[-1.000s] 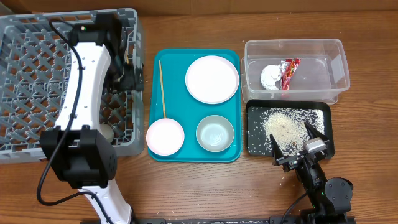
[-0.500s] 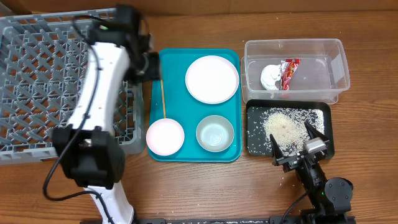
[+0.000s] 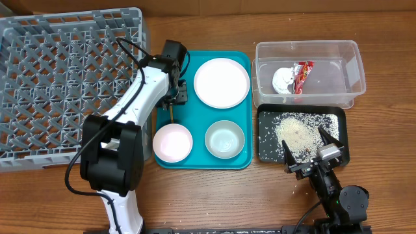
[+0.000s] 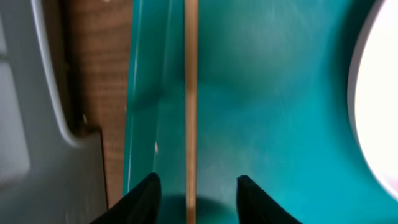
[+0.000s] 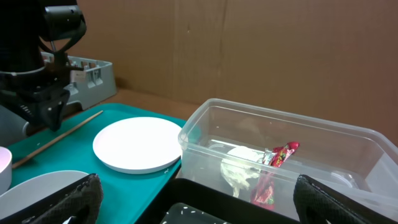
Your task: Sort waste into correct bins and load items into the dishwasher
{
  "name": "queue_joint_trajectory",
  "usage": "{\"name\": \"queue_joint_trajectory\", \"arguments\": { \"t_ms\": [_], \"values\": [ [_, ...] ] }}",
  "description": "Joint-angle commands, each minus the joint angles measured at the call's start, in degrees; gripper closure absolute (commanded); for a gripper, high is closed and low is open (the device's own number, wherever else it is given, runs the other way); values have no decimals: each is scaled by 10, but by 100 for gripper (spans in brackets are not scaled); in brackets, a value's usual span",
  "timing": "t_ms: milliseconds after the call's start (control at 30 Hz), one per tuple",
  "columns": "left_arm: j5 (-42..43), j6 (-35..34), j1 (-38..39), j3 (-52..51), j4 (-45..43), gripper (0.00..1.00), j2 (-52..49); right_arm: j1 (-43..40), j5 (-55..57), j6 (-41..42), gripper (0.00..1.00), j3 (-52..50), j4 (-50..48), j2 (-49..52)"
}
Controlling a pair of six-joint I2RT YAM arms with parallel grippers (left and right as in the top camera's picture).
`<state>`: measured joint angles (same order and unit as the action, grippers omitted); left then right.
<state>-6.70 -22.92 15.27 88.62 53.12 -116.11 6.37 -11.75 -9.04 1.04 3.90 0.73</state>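
My left gripper (image 3: 175,99) hangs low over the left side of the teal tray (image 3: 201,123). Its jaws are open, and its fingertips (image 4: 147,194) straddle a thin wooden chopstick (image 4: 191,93) with a gap on each side. The white plate (image 3: 221,82), pink bowl (image 3: 172,142) and grey-green bowl (image 3: 224,138) stand on the same tray. The red wrapper (image 3: 302,75) and white napkin (image 3: 283,79) lie in the clear tub (image 3: 351,65). Rice (image 3: 299,130) lies in the black tray (image 3: 263,136). My right gripper (image 3: 305,144) rests open and empty at that tray's front edge.
The big grey dish rack (image 3: 65,78) fills the left of the table, its right wall close beside the teal tray. A few rice grains (image 3: 299,190) lie on the wood in front of the black tray. The tub's wall (image 5: 205,134) rises just ahead of my right gripper (image 5: 208,205).
My left arm swung right from over the dish rack down onto the teal tray's left side, and its jaws narrowed around the chopstick. The right arm has not moved.
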Motion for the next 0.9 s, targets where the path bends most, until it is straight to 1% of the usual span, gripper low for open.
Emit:
{"name": "queue_joint_trajectory", "arguments": {
  "t_ms": [0,67,200,367,400,433,467,533,567,667,767,867],
  "values": [
    [-9,-24,-4,-9,-18,60,-21,1,1,2,0,-6,-4,-5],
    [-3,-24,-3,-11,-26,63,-36,1,1,2,0,-6,-4,-5],
    [-1,-12,-3,-11,-23,64,-68,1,1,2,0,-6,-4,-5],
    [3,-11,-10,-11,-5,70,-94,1,1,2,1,-6,-4,-6],
    [6,-11,-11,-11,-5,77,-94,1,1,2,0,-6,-4,-5],
    [12,-10,-13,-10,-4,88,-94,1,1,2,0,-6,-4,-5],
    [25,-5,-14,-6,2,96,-93,1,1,2,0,-6,-4,-5],
    [64,22,-15,10,12,96,-93,1,1,2,0,-6,-4,-5],
    [90,46,-15,24,21,96,-93,1,1,2,0,-6,-4,-5],
    [119,69,-15,70,61,96,-89,1,1,2,0,-6,-4,-5],
    [113,79,-15,143,125,96,-78,1,1,2,0,-6,-4,-5],
    [83,98,-15,213,186,96,-64,1,1,2,0,-6,-4,-5]
  ]
}}
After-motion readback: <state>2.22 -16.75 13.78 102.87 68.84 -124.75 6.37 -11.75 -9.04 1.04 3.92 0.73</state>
